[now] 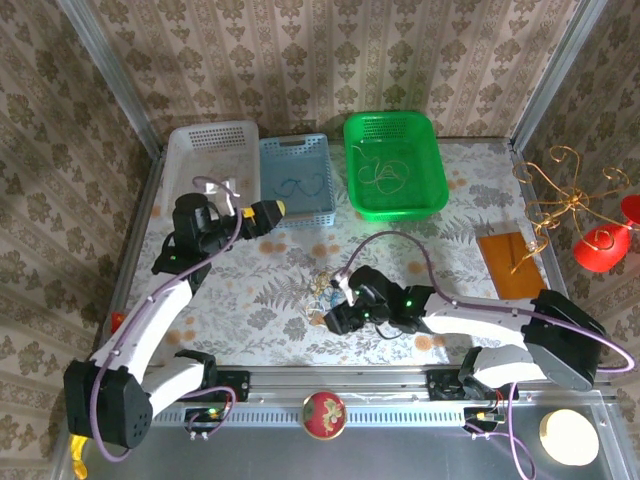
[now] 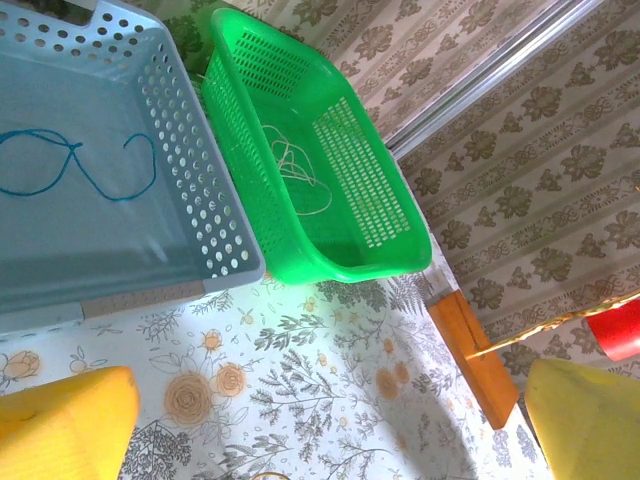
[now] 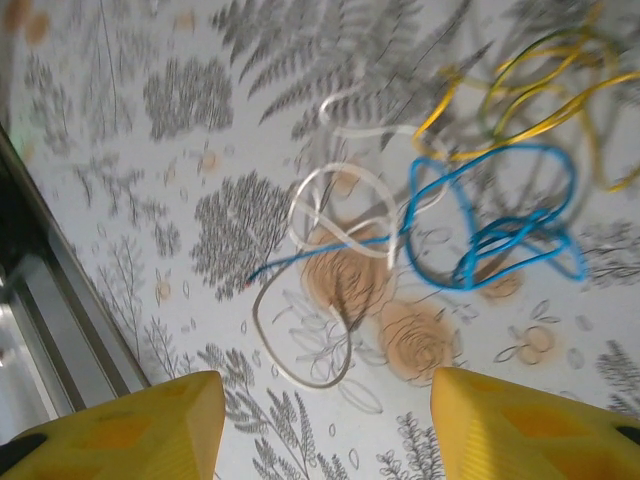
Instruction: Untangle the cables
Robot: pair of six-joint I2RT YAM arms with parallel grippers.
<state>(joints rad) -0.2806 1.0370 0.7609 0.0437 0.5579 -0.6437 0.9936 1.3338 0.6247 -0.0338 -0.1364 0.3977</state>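
Where blue basket holds blue cable, green basket pale cable.

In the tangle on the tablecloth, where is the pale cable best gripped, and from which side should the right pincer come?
Grip the pale cable at its lower loop, which lies alone on the cloth, apart from the blue cable and yellow cable. Come down from the near side, where the right pincer hovers with jaws apart; higher up, the pale strand crosses the blue one.
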